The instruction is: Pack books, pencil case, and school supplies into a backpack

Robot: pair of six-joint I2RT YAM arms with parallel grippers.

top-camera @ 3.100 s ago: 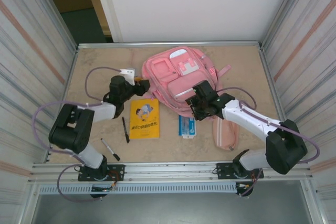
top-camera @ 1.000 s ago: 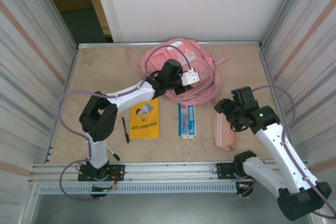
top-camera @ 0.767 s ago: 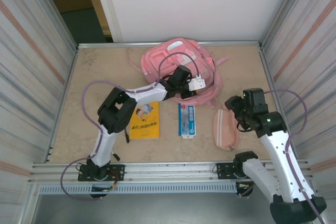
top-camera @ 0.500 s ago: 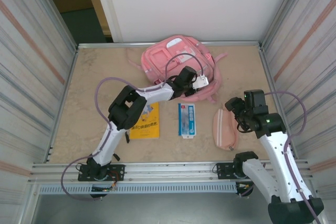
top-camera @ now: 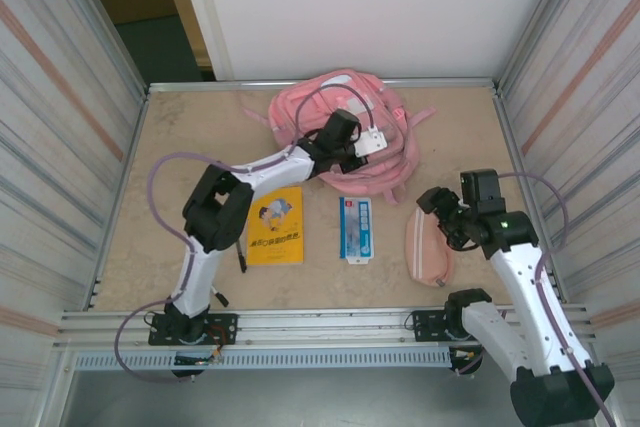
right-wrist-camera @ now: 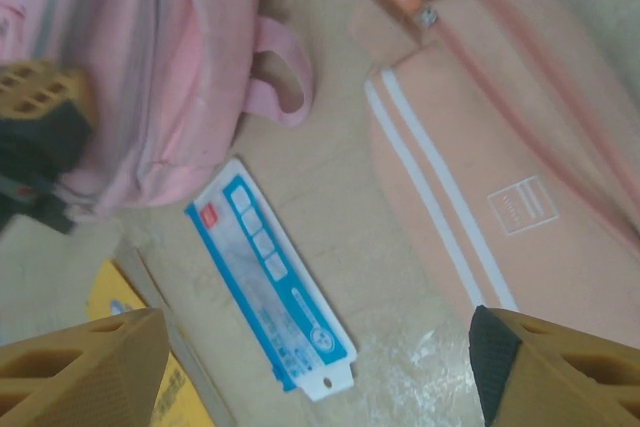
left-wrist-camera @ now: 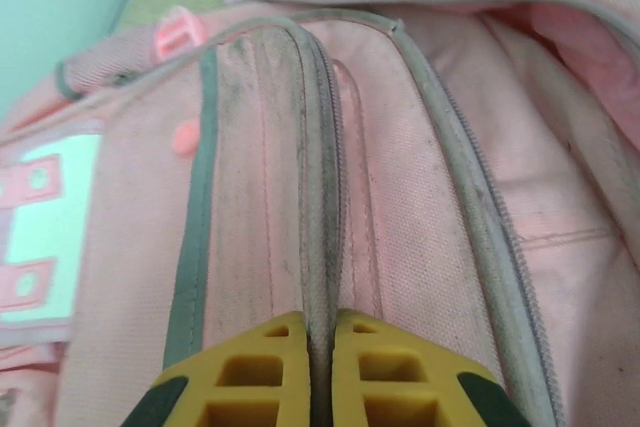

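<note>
Top view: we are seeing the left gripper point(top-camera: 348, 155), which was partly apart a second ago, now clamping onto the backpack point(top-camera: 300, 112) at the far middle. The right gripper point(top-camera: 440, 209) is hovering spread by the pencil case point(top-camera: 428, 247). The book point(top-camera: 275, 227) and packet point(top-camera: 357, 229) are lying unpacked.

Left wrist: the jaws are pinching a zip-edged ridge of the backpack point(left-wrist-camera: 420, 197), probably to pull the opening apart.

Right wrist: the wide-apart jaws are holding nothing above the pencil case point(right-wrist-camera: 500, 147) and packet point(right-wrist-camera: 270, 277).

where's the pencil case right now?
In the top view the pencil case lies flat on the right, just right of the blue-and-white packet and nearer the arm bases than the backpack.
</note>
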